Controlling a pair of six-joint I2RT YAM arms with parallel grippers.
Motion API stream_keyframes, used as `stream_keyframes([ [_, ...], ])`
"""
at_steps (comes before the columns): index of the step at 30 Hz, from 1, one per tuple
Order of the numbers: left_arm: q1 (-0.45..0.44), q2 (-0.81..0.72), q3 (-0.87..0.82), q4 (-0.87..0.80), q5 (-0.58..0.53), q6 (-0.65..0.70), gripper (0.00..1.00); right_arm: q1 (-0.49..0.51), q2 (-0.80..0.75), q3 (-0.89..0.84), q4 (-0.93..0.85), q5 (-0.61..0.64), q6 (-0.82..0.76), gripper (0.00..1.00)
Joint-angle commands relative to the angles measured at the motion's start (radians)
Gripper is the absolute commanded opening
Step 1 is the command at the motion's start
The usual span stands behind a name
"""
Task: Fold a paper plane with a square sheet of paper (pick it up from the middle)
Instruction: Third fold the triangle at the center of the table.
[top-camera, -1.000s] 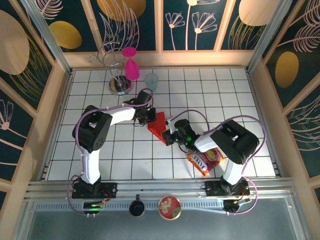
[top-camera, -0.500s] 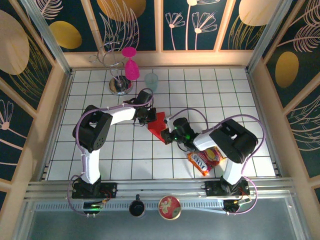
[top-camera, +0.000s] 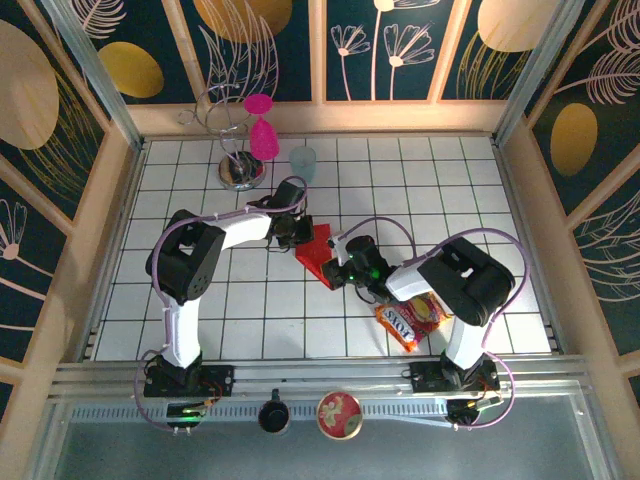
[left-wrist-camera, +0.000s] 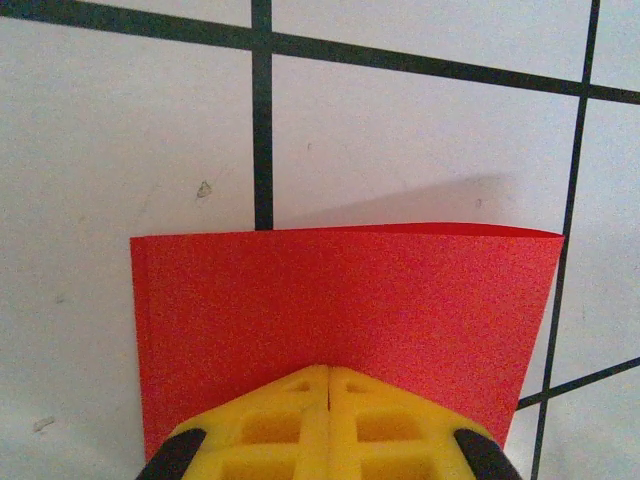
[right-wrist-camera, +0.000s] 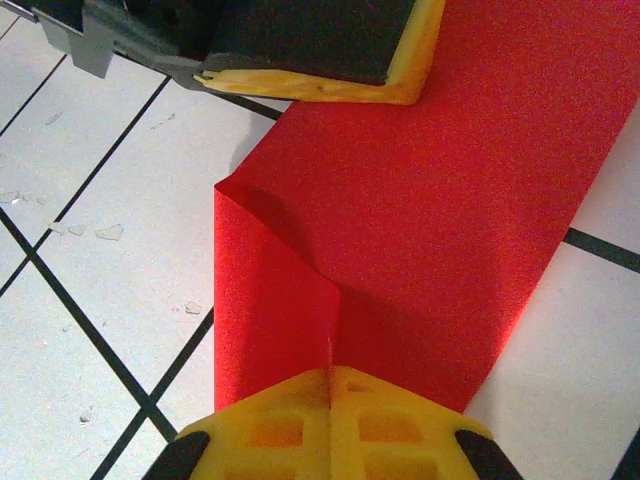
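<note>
While both closed jaws pinch the red paper (left-wrist-camera: 340, 300), its gripped edges (beneath them) are hidden.

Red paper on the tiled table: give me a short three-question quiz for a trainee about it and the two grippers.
1. True or false: the left gripper hangs open, clear of the red paper.
2. Pick one. In the right wrist view, the paper in front of the right gripper is: A, lying fully flat; B, partly folded over along one side; C, crumpled into a ball.
3. Short answer: what printed thing lies on the tiles beside the right arm?

Key
1. False: it is shut on the paper.
2. B.
3. The snack packet.
</note>
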Motion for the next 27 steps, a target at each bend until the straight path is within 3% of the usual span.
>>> stream_keyframes([
  [1, 0.004, 0.039, 0.008, -0.056, 0.000, 0.013, 0.04, -0.010, -0.010, 0.020, -0.046, -0.020, 0.023, 0.00],
  [27, 0.004, 0.038, 0.002, -0.051, 0.004, 0.007, 0.03, -0.012, -0.028, 0.044, -0.103, -0.017, 0.031, 0.00],
])
